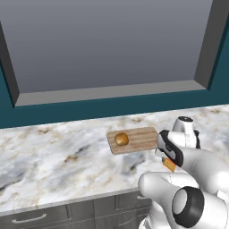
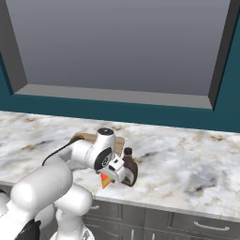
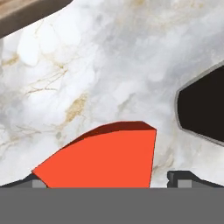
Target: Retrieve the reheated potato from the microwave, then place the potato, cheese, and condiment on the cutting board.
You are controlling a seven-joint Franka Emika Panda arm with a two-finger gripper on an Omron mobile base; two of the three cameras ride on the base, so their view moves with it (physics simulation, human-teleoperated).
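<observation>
Cheese (image 3: pixel 105 155), a red-faced wedge, lies on the marble bench (image 1: pixel 53 156) between the tool's (image 3: pixel 109 179) wide-open fingers. Potato (image 1: pixel 121 138) already rests on the cutting board (image 1: pixel 138 141) just beyond. Lower squarely, then close across the wedge's flat sides.

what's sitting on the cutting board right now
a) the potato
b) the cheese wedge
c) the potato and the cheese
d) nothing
a: in the left base view the round golden-brown potato rests alone on the cutting board, while the cheese lies on the marble counter between the open jaws.
</observation>
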